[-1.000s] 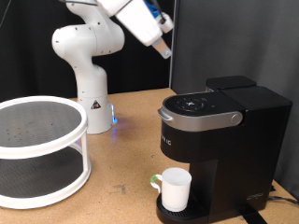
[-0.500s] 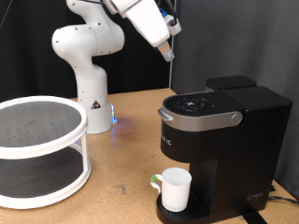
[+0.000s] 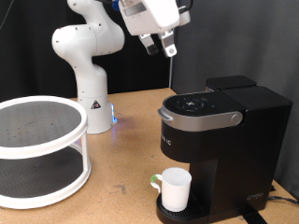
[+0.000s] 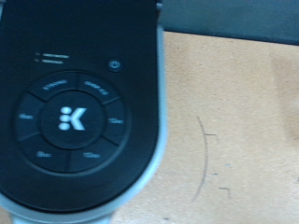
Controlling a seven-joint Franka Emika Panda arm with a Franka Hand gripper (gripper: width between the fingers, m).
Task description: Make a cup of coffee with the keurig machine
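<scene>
- The gripper (image 3: 161,48) hangs high in the air above the keurig (image 3: 220,140), empty, fingers pointing down with a small gap between them; slightly parted, as far as the exterior view shows.
- The keurig's lid, with its round button panel (image 4: 70,119), lies straight below the claw and fills about the left half of the wrist view.
- The cup (image 3: 174,189) stands upright on the drip tray under the brew head, well below the gripper.
- The lid looks closed.
- So the work lies downward from the claw.
</scene>
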